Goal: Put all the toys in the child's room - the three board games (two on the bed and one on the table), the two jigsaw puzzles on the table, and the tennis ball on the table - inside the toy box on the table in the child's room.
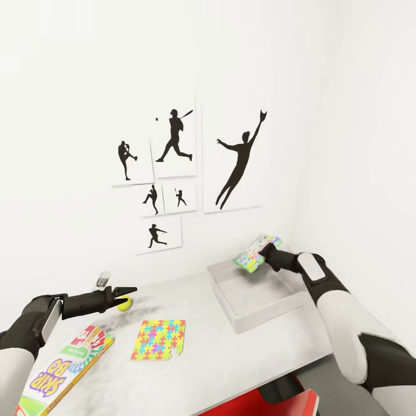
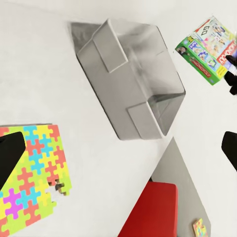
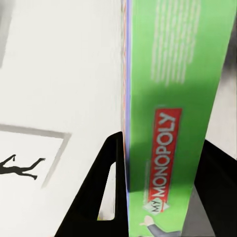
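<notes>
The grey toy box sits on the right part of the white table, and its inside looks bare. Above its far right corner the right gripper holds a green-edged board game in the air, the two black fingers pressed against its flat faces; the green edge reads "MY MONOPOLY" in the right wrist view. At the near left edge of the table lies a second board game, printed "SKIP BO". A jigsaw puzzle lies flat between it and the toy box, apart from both. The left gripper hangs just above the yellow tennis ball at the far left, with a wide gap between its fingertips and nothing held. Baseball silhouette prints hang on the wall behind.
</notes>
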You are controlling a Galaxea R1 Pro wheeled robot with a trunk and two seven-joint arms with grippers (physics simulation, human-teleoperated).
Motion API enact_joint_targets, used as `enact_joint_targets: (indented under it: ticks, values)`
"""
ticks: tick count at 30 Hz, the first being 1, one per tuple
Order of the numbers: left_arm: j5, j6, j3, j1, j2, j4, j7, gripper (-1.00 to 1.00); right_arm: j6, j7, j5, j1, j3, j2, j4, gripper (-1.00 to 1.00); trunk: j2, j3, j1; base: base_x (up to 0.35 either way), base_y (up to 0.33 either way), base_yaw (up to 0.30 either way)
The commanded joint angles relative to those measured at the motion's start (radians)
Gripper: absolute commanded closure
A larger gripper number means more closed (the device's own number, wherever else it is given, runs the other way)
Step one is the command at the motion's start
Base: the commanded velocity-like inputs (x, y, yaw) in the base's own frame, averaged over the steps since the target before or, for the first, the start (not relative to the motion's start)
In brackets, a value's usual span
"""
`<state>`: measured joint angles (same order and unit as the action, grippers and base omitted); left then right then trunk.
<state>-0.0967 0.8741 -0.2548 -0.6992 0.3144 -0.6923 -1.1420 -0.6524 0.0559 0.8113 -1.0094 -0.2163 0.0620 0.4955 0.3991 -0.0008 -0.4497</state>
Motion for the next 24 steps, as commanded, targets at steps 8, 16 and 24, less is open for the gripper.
enact_joint_targets:
  ticks: [8,16,24]
  values:
    - [-0.009,0.008,-0.001,0.000,0.001,-0.001,-0.026,-1.00,0.026,-0.110,-0.001,-0.068,-0.039,0.029,-0.105,1.00,0.001,0.000,0.000,0.000,0.000,0.000]
    - [-0.005,0.017,0.001,0.000,0.005,0.000,-0.268,-1.00,0.032,-0.117,-0.001,-0.070,-0.055,0.030,-0.109,1.00,0.001,-0.001,0.000,0.000,0.000,0.000]
    - [-0.003,0.016,0.002,0.000,0.006,0.000,-0.350,-1.00,0.033,-0.117,-0.001,-0.070,-0.097,0.031,-0.109,1.00,0.001,-0.010,0.000,0.000,0.000,0.026]
